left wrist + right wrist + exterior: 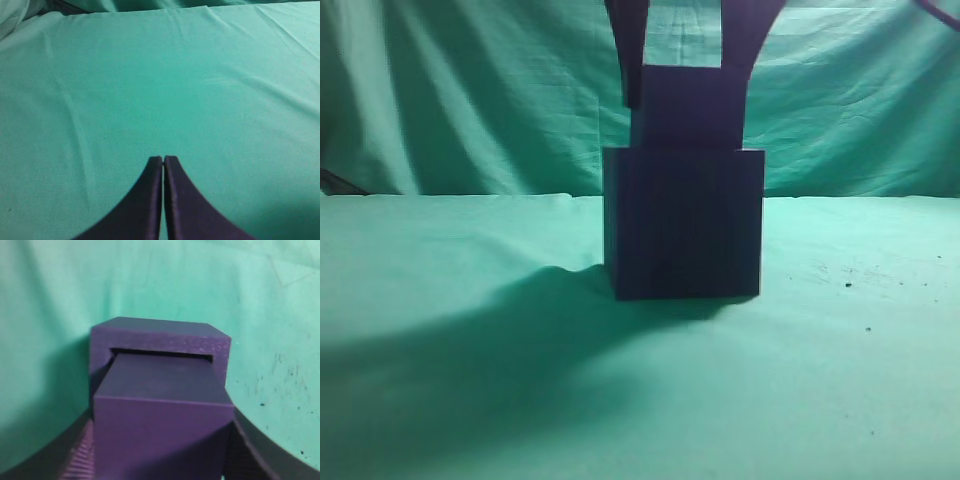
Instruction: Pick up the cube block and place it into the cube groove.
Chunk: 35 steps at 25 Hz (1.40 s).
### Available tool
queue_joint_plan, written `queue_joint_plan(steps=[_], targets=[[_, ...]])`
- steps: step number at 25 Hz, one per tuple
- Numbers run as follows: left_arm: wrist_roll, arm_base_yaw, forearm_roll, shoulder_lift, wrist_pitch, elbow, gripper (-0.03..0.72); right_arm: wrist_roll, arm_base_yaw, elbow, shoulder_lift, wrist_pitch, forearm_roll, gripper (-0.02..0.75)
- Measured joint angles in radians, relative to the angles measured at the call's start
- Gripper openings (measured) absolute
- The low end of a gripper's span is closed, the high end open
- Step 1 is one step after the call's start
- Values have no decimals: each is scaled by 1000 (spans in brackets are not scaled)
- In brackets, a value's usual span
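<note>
the right pincer (685,45) grips the cube block (162,427), which sits partly lowered into the cube groove (683,222) from above. the left pincer (163,161) is closed on nothing, over the green counter (150,90).

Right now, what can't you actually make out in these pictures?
- How deep the cube sits in the box: exterior view, the box's front wall hides its lower part.
- The box's inside and bottom: right wrist view, the cube fills the opening of the box.
- The right gripper: cut off by the top edge outside, by the bottom edge in its wrist view.
- The left gripper: absent from the exterior view.
</note>
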Motion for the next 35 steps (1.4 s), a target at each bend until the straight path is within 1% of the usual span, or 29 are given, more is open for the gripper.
queue_joint_plan(steps=[7, 16, 20, 21, 22, 26, 27, 29, 32, 35], targets=[[0, 0, 0, 0, 0, 0, 0, 30, 4, 19, 0, 0, -16, 419], [0, 0, 0, 0, 0, 0, 0, 18, 4, 19, 0, 0, -21, 419], [0, 0, 0, 0, 0, 0, 0, -14, 4, 19, 0, 0, -25, 587], [0, 0, 0, 0, 0, 0, 0, -26, 4, 11, 0, 2, -32, 612], [0, 0, 0, 0, 0, 0, 0, -29, 4, -4, 0, 3, -40, 598], [0, 0, 0, 0, 0, 0, 0, -61, 4, -84, -15, 3, -58, 598], [0, 0, 0, 0, 0, 0, 0, -70, 4, -100, -27, 3, -60, 526], [0, 0, 0, 0, 0, 0, 0, -97, 4, -122, -60, 6, -60, 452], [0, 0, 0, 0, 0, 0, 0, -132, 4, -123, -131, 10, -52, 311], [0, 0, 0, 0, 0, 0, 0, -155, 4, -119, -224, 16, -48, 130]])
